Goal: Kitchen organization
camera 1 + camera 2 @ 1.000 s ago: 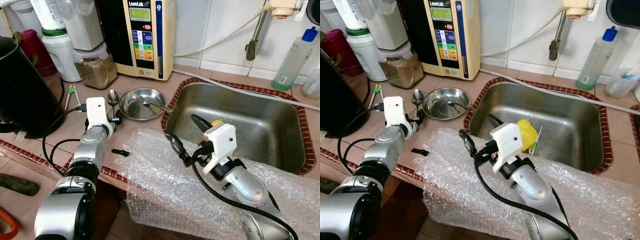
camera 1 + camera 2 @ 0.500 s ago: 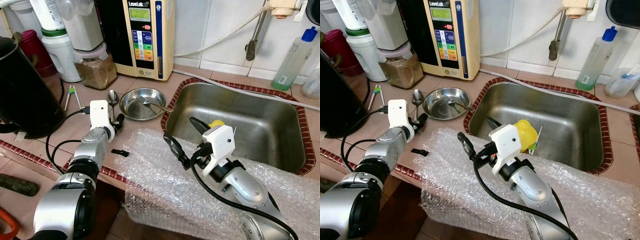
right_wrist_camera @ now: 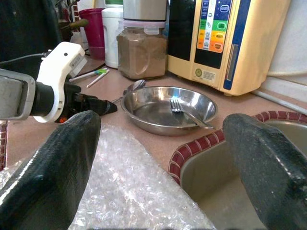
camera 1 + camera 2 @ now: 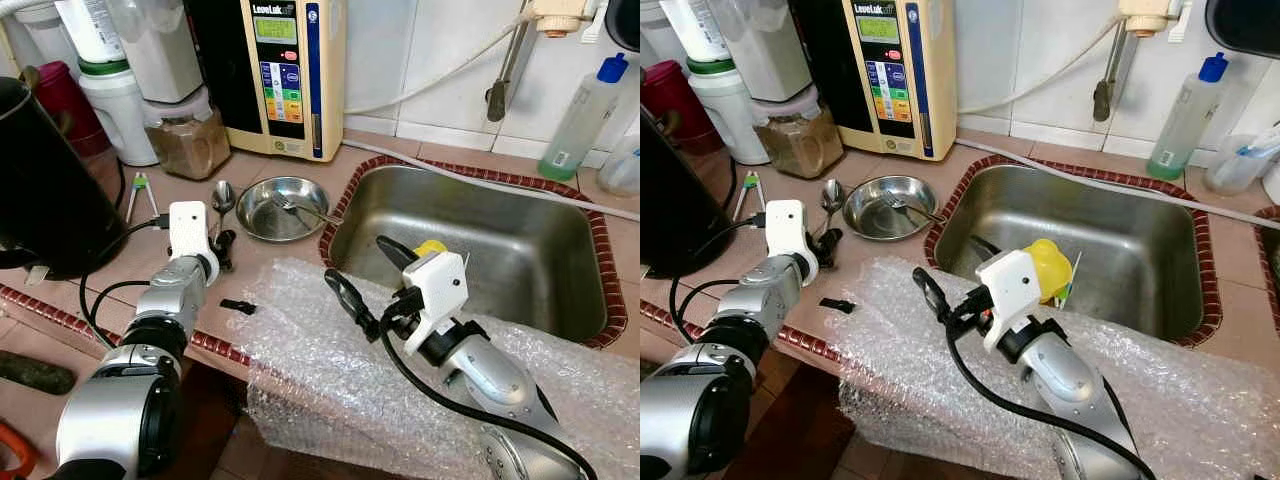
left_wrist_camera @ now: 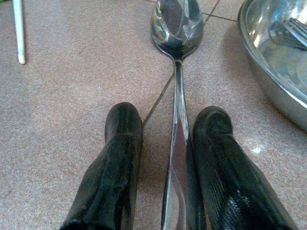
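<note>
My left gripper (image 5: 165,143) sits low on the tiled surface (image 4: 290,255), jaws narrowly parted and straddling the spoon (image 4: 222,200) handle, which touches one finger (image 5: 225,158); the other stands just off it. The spoon lies just beside the steel bowl (image 4: 275,208), whose rim crowds that side, with a fork (image 4: 300,207) inside. My right gripper (image 4: 362,272) hovers with jaws wide over the bubble wrap (image 4: 330,370) at the sink (image 4: 480,250) edge. A pair of green-and-white tongs lies between spoon and black kettle (image 4: 45,190); a small black piece (image 4: 238,306) rests near the surface's front edge.
</note>
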### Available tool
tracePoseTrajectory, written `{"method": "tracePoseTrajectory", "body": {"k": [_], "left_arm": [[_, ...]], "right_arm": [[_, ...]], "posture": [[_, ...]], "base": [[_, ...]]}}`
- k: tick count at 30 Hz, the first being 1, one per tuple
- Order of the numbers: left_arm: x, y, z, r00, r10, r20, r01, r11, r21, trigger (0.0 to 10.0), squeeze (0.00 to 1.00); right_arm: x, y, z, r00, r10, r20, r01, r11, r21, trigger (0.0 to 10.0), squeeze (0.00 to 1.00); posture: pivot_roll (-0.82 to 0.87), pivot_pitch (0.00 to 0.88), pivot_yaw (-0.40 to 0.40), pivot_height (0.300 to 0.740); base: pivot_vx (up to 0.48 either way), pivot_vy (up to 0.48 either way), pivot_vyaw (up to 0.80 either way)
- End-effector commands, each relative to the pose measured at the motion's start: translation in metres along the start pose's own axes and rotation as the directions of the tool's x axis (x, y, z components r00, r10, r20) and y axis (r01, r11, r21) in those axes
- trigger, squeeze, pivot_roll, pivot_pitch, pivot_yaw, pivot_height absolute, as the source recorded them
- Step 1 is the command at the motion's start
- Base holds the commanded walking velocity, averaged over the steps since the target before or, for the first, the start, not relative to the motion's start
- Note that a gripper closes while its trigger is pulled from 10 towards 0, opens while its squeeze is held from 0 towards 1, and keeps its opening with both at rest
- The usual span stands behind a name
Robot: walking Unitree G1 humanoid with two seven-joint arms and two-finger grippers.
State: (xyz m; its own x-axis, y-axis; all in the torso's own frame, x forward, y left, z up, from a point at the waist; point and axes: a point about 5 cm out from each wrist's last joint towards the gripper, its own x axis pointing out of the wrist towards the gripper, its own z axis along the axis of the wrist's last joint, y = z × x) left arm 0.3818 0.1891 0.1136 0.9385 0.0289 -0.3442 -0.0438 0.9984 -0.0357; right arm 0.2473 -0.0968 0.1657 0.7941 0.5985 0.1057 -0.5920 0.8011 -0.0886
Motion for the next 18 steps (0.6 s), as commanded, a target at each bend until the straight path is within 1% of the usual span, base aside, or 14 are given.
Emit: {"method": "tracePoseTrajectory", "body": {"k": [1, 5, 9, 18], "left_arm": [[-0.002, 0.006, -0.017, 0.998, 0.007, -0.065, -0.007, 1.000, 0.000, 0.0, 0.00], [-0.002, 0.006, -0.017, 0.998, 0.001, -0.066, -0.001, 1.000, 0.004, 0.0, 0.00], [-0.003, 0.006, -0.020, 0.997, -0.007, -0.071, 0.009, 1.000, 0.026, 0.0, 0.00], [-0.004, 0.000, -0.027, 0.997, -0.025, -0.071, 0.028, 0.999, 0.040, 0.0, 0.00]], "right_arm": [[0.000, 0.004, 0.003, 1.000, 0.022, 0.005, -0.022, 1.000, 0.001, 10.0, 0.02], [0.000, 0.004, 0.002, 1.000, 0.022, 0.002, -0.022, 1.000, 0.000, 10.0, 0.00], [0.000, 0.004, 0.001, 1.000, 0.022, 0.001, -0.022, 1.000, -0.001, 10.0, 0.00], [0.001, 0.004, 0.001, 1.000, 0.027, -0.003, -0.027, 1.000, -0.001, 10.0, 0.00]], "posture": [[-0.06, 0.052, 0.087, 0.740], [-0.06, 0.050, 0.088, 0.740], [-0.06, 0.053, 0.090, 0.740], [-0.06, 0.063, 0.088, 0.740]], "base": [[0.000, 0.000, 0.00], [0.000, 0.000, 0.00], [0.000, 0.000, 0.00], [0.000, 0.000, 0.00]]}}
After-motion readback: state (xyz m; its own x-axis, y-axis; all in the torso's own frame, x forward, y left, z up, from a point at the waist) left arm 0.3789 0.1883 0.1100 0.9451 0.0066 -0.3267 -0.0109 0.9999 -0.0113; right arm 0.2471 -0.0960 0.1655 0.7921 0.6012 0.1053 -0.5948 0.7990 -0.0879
